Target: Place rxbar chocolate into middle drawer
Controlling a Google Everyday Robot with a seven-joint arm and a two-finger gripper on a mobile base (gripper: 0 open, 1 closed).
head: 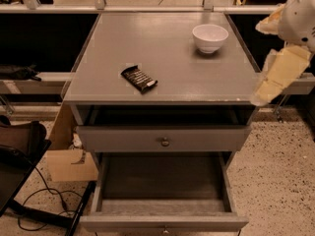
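Camera view: rxbar chocolate, lettering illegible, on cabinet top; gripper at right, state unclear.

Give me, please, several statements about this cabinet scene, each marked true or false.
1. The rxbar chocolate lies on the cabinet top. True.
2. The middle drawer is shut. False: it is pulled out, with its dark floor showing.
3. The white bowl stands in the middle drawer. False: it stands on the cabinet top, toward the back right.
4. The gripper is by the cabinet's right edge, apart from the rxbar chocolate. True.
5. The upper drawer has a round knob on its front. True.
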